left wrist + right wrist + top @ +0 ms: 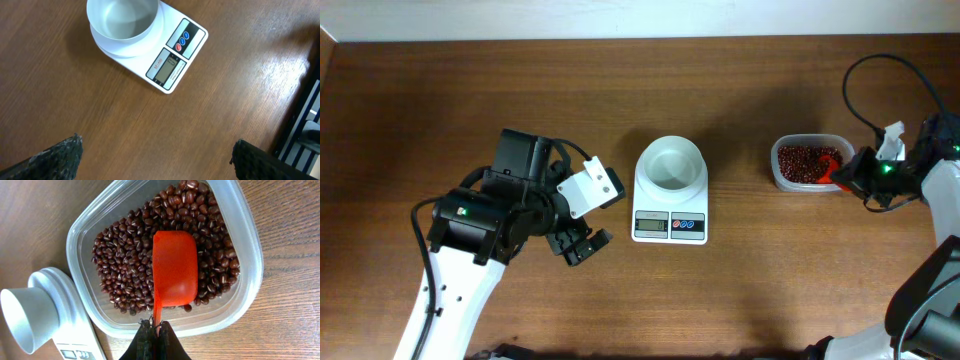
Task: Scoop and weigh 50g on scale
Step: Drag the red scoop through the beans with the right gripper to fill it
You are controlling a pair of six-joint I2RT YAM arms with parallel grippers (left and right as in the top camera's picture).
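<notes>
The step in hand looks to be loading the scoop (174, 270) in the clear tub (250, 245) of red beans (125, 265); the scoop lies on top of the heap with no beans showing on its orange face, and I cannot tell whether that face is its hollow or its back; to do this well, I judge the leading edge should dig under the beans rather than skim them, then come up level so nothing rolls off; a modest load seems wiser than a heaped one, since a set weight is easier to approach in small additions than to correct after overshooting; the lift should clear the tub's near rim, and the carry goes across bare table (440, 90) to the bowl (670, 163), which sits empty on the scale (670, 226) at the middle of the table, well apart from the tub; the display is too small to read; the right gripper (154, 326) is pinched tight on the scoop's thin handle, jaws nearly together, so the handle could twist under load; the left gripper (578, 243) hangs just beside the scale's near left corner, jaws spread wide, holding and touching nothing.
</notes>
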